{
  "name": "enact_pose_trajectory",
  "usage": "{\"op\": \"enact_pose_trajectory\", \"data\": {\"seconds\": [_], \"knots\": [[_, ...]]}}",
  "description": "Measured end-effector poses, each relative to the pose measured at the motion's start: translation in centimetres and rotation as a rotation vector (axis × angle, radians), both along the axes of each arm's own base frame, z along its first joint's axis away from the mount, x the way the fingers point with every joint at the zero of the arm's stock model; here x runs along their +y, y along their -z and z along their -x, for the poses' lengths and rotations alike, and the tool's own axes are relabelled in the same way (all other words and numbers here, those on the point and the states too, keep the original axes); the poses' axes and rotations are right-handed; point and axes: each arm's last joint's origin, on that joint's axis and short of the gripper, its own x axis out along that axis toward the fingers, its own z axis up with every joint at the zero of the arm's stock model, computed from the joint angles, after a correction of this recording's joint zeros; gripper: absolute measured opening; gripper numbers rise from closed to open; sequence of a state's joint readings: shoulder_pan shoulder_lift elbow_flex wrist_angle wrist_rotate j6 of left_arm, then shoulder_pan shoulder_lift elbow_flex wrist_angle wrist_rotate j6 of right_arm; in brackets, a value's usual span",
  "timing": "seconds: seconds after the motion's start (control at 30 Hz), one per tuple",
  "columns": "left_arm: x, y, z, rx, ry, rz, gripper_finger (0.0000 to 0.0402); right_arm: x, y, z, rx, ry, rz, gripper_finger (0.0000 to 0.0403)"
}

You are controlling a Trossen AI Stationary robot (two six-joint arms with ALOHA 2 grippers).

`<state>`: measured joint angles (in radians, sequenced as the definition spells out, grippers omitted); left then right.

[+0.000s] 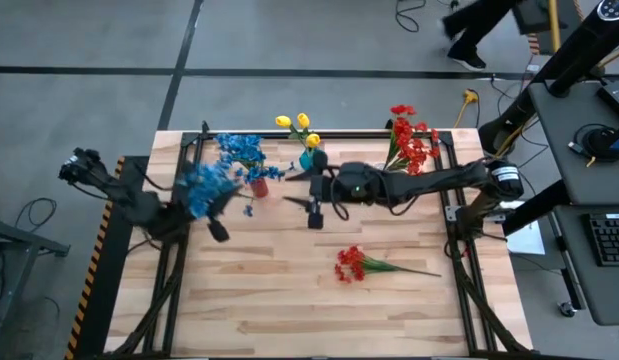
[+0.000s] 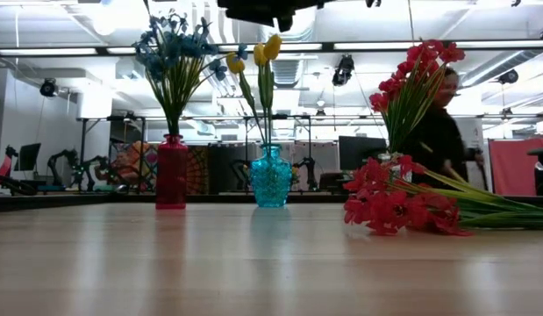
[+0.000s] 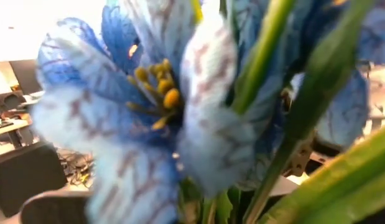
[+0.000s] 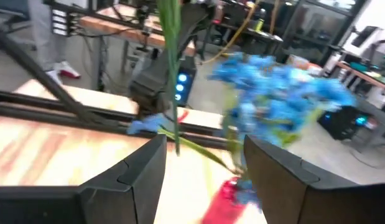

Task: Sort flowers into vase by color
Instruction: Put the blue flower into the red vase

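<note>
Workshop hall, grey floor, ceiling strip lights; wooden bench (image 1: 289,290) on a dark frame, no legible writing anywhere, and one person (image 2: 438,132) stands behind the bench's far edge. Left gripper (image 1: 214,215), near the left edge, is closed on a blue spray (image 1: 201,188) that fills and blurs its wrist view; right gripper (image 4: 204,168) stands half open at mid-bench, nothing between its fingers. Far edge: blue flowers (image 2: 173,61) in red vase (image 2: 172,173), yellow flowers (image 2: 258,57) in teal vase (image 2: 271,178), a red bunch (image 1: 414,140) whose vase is hidden; loose red spray (image 1: 354,265) lies right of centre.
</note>
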<state>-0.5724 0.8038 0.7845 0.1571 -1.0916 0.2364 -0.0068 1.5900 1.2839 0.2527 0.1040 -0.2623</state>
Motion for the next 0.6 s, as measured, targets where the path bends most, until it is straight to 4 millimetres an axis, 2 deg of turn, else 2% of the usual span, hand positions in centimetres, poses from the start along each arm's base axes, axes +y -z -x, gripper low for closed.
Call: {"op": "enact_pose_trajectory", "data": {"seconds": [0.13, 0.27, 0.47, 0.6], "knots": [[1.3, -0.9, 2.0, -0.038, -0.001, 0.015, 0.0038, -1.4, -0.5, 0.5, 0.002, 0.036, 0.001, 0.0208], [2.2, -1.1, 3.3, -0.032, -0.025, 0.016, 0.0038, -1.7, -0.7, 0.6, 0.003, 0.045, 0.0, 0.0208], [3.1, -1.0, 4.5, -0.001, -0.166, 0.012, 0.0038, -1.7, -0.7, 0.8, 0.016, 0.044, 0.0, 0.0208], [3.4, -0.9, 4.8, 0.009, -0.186, 0.011, 0.0038, -1.9, -0.6, 0.8, 0.027, 0.045, 0.019, 0.0207]]}}
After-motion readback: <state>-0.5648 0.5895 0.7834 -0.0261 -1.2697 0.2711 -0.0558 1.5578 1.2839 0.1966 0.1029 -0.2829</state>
